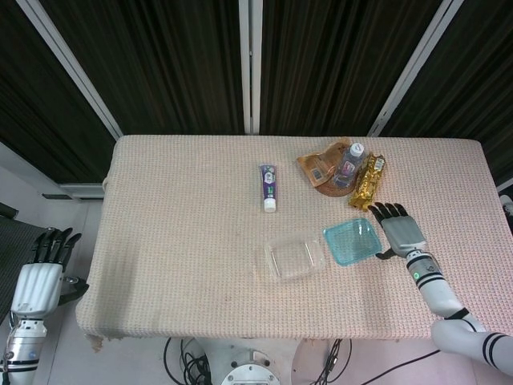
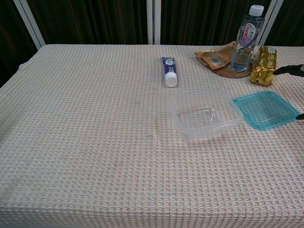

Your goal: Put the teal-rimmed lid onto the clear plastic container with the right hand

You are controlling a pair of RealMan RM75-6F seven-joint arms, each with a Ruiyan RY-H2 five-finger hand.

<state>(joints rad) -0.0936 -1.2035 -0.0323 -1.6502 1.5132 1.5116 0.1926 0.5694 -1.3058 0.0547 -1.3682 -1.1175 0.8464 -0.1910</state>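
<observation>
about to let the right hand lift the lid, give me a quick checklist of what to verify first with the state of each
1. Clear plastic container upright and open on the table: ok.
2. Container empty inside: ok, nothing shows through its walls.
3. Teal-rimmed lid close beside the container, on its right: ok, not on it yet; it sits skewed to the container.
4. Right hand at the lid's far edge, fingers spread: ok; whether it grips the lid: cannot tell.
5. Toothpaste tube, water bottle and gold snack pack away from the container: ok, all further back.
6. Left hand out of the way: ok, beyond the table's left edge.
</observation>
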